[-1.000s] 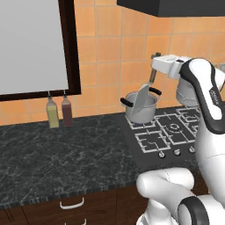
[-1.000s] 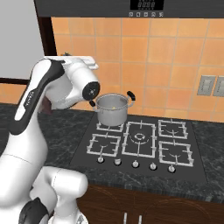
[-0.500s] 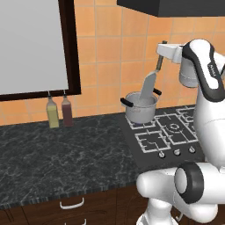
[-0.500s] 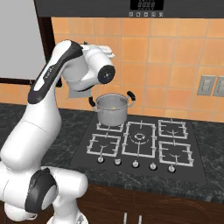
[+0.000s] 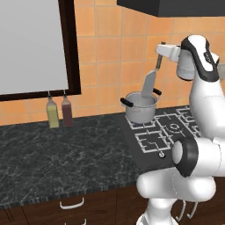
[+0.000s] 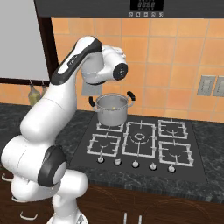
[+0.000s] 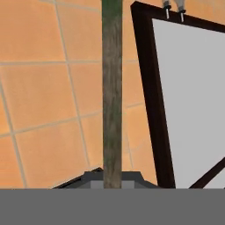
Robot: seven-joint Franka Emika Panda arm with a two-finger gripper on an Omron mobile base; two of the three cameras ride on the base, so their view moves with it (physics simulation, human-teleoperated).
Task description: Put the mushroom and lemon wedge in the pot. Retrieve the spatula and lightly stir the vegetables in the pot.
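Steel pot (image 5: 141, 107) on the rear burner, with the spatula (image 5: 150, 83) now raised, blade still above the rim. Gripper (image 5: 160, 60), clamped on its handle, has swung upright; stirring has not begun yet, a yellow lemon wedge (image 6: 114, 103) already inside.

Kitchen: hob (image 6: 140, 140), tiled wall (image 6: 170, 65).

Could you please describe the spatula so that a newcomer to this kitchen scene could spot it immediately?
Find the black stove against the orange tiled wall, then the steel pot on its back left burner. The spatula hangs above the pot, its thin handle gripped in the claw. Unlike the two bottles, it has a flat grey blade.
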